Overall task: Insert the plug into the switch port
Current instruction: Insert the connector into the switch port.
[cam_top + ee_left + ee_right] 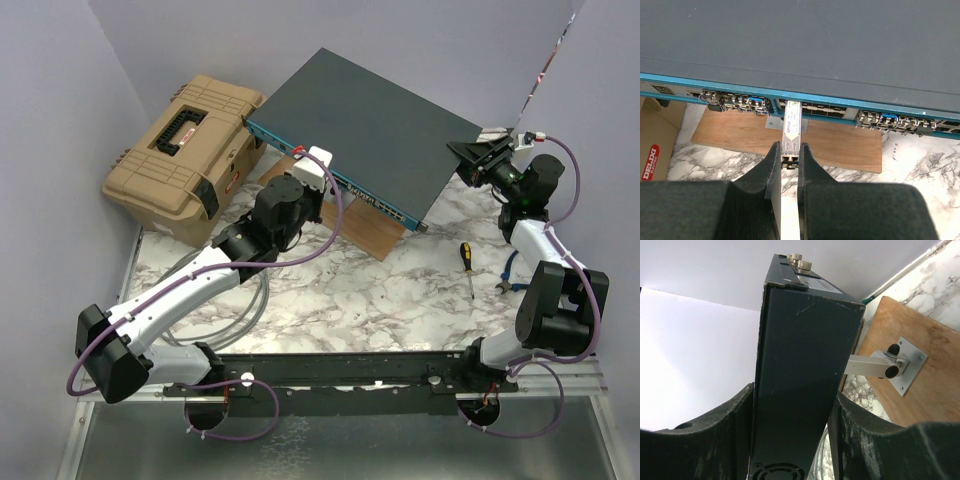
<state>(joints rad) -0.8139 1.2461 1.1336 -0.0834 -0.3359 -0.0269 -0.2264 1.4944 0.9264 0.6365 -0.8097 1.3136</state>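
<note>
Marbled counter (pixel 380 290) and a wooden board (pixel 840 145) lie under the switch (pixel 370 110), which is propped at a tilt with its blue port face toward me. My right fingers (pixel 483 157), half spread, clamp its end. My left fingers (pixel 778 152), nearly closed, pinch the plug (pixel 791 131). Its nose is at a port mouth, most of its body outside. Pushing it home is left, I judge.
</note>
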